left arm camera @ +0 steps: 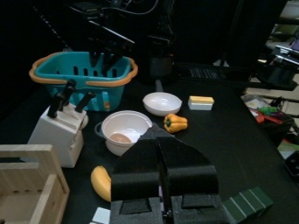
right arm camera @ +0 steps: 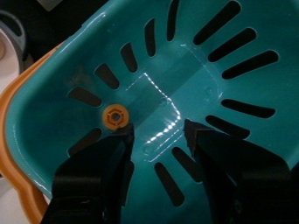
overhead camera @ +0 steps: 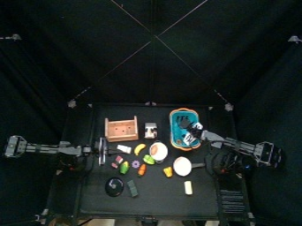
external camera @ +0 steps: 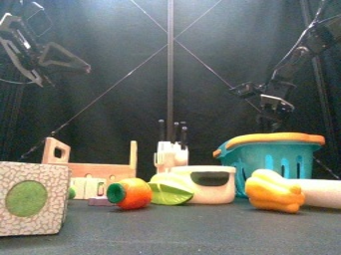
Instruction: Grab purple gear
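Well: the right gripper (right arm camera: 163,156) hangs inside the teal basket (right arm camera: 233,52), jaws apart, with nothing between them. Only a small orange disc (right arm camera: 114,115) lies on the basket floor below. No purple shows in there.

The left gripper (left arm camera: 163,175) is raised over the table's left side, jaws pressed together and holding nothing.

The purple gear (overhead camera: 118,161) is, as far as I can make out, the tiny purplish speck in the top view. It sits on the table in front of the wooden box (overhead camera: 122,130), near the left arm's tip and well apart from the basket. At that size it is hard to tell from the pink-red piece beside it. Neither wrist view shows it.

Judgement: the grab is not begun. To do it well:
- confirm colour from above before committing
- use the nearer arm
- spread the jaws first
- come straight down astride the gear
- keep clear of the neighbouring toy food
- close gently, since so small a piece may skid or pop out
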